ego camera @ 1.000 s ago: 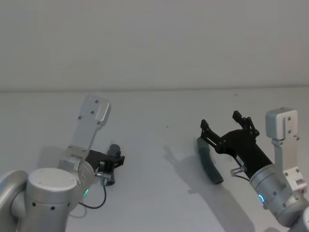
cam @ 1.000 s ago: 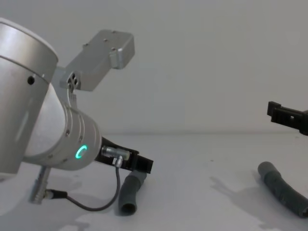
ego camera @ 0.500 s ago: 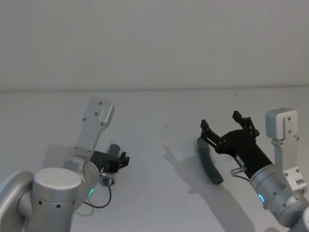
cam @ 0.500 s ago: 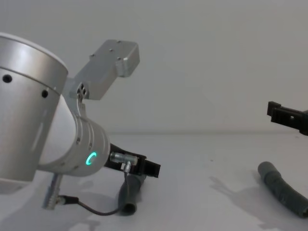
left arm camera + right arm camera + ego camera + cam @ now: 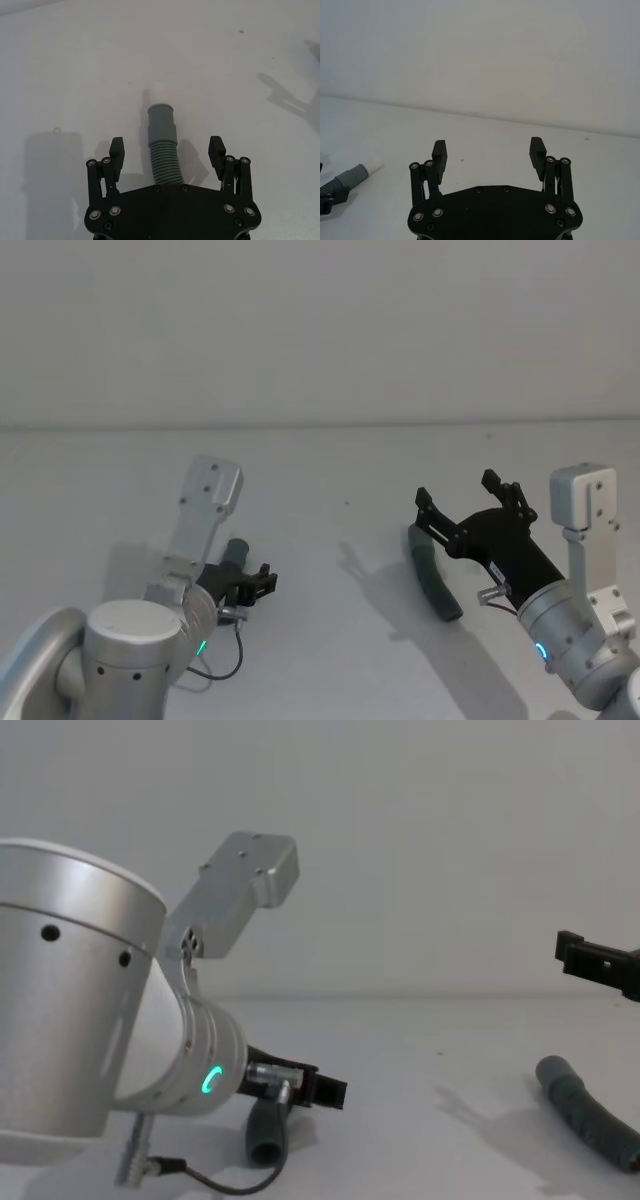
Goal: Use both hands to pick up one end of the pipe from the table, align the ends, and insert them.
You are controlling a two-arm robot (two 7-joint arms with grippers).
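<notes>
The released left hand [image 5: 167, 146] straddles one pipe piece [image 5: 162, 127] lying on the table [image 5: 330, 470], while the right hand [image 5: 456, 490], also released, hovers over the other pipe piece [image 5: 432, 580]

Bright, diffuse, even illumination. Soft grey shadows lie on the white table [image 5: 330, 465], cast toward the robot's left.

We see the right gripper [image 5: 488, 149], fingers spread wide, above the white table [image 5: 600, 165]; well apart, off to one side, lies a grey pipe piece [image 5: 350, 177].
</notes>
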